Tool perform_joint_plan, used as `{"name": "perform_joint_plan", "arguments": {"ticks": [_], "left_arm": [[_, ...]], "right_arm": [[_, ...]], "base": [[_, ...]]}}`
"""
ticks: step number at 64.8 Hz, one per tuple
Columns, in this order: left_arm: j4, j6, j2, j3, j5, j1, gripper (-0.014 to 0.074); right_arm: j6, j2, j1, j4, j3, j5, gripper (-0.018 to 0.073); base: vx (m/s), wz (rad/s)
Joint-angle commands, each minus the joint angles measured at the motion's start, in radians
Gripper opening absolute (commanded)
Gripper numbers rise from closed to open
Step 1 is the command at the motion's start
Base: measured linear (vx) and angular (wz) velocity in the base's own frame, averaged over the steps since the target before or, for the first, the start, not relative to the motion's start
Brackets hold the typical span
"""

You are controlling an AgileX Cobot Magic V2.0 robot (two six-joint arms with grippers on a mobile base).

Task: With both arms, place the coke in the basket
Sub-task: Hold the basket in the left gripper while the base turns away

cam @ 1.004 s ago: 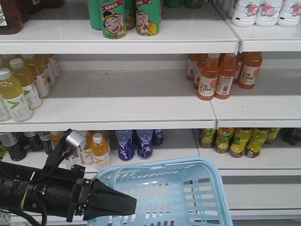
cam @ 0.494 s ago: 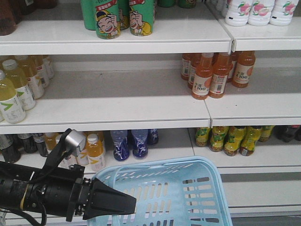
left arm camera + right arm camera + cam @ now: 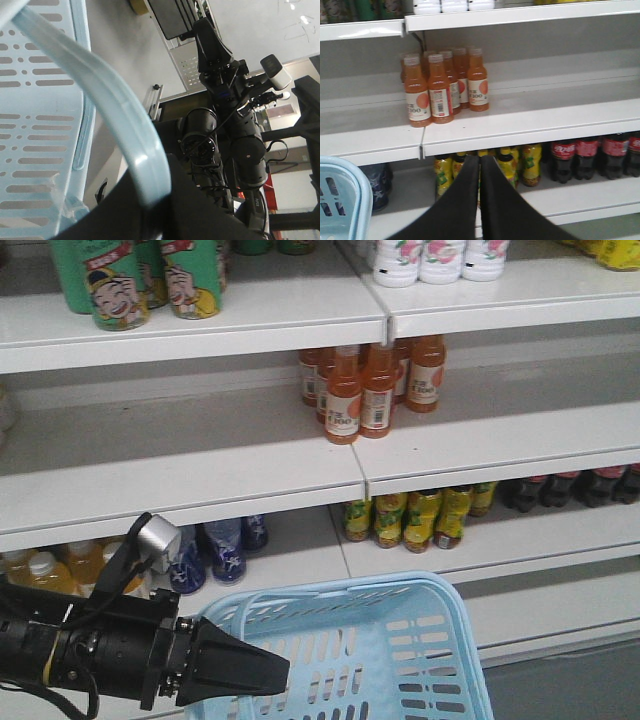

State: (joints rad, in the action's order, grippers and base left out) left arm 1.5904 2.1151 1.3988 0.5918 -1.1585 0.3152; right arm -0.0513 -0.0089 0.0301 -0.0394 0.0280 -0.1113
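Coke shows in the front and right wrist views. The light blue basket (image 3: 440, 612) hangs low in the front view, in front of the shelves. In the left wrist view its slotted wall (image 3: 40, 100) fills the left side. Its swing handle (image 3: 115, 115) curves down into my left gripper (image 3: 160, 200), which is shut on it. My right gripper (image 3: 480, 165) is shut with nothing in it and points at the lower shelf. The basket's corner (image 3: 345, 200) lies at its left. In the front view the left gripper (image 3: 287, 672), with its silver camera block, lies across the basket's left rim.
Dark cola bottles with red labels (image 3: 580, 160) stand at the right of the bottom shelf (image 3: 570, 485), beside yellow bottles (image 3: 520, 165). A few orange drink bottles (image 3: 365, 390) stand on the middle shelf. Blue bottles (image 3: 215, 550) sit low at left, green cans (image 3: 120, 285) on top.
The whole shelf scene has slid left in the front view, bringing the dark cola bottles in at the right. Arm and basket keep their place in the frame.
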Motion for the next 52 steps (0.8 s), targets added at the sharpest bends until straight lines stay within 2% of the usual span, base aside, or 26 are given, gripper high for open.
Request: {"name": "perform_joint_plan", "arguments": {"ticks": [1,52], "left_arm": [[-0.078,0.001,-0.032,0.023,-0.219,0.006,-0.0008],[-0.078,0.001,-0.032,0.023,-0.219,0.006,-0.0008]], "right_arm": [[0.001,-0.018,0.001,0.011,0.015,0.077,-0.0004],[0.001,-0.018,0.001,0.011,0.015,0.076,-0.0004]], "base": [[0.0,-0.48],[0.0,-0.52]]}}
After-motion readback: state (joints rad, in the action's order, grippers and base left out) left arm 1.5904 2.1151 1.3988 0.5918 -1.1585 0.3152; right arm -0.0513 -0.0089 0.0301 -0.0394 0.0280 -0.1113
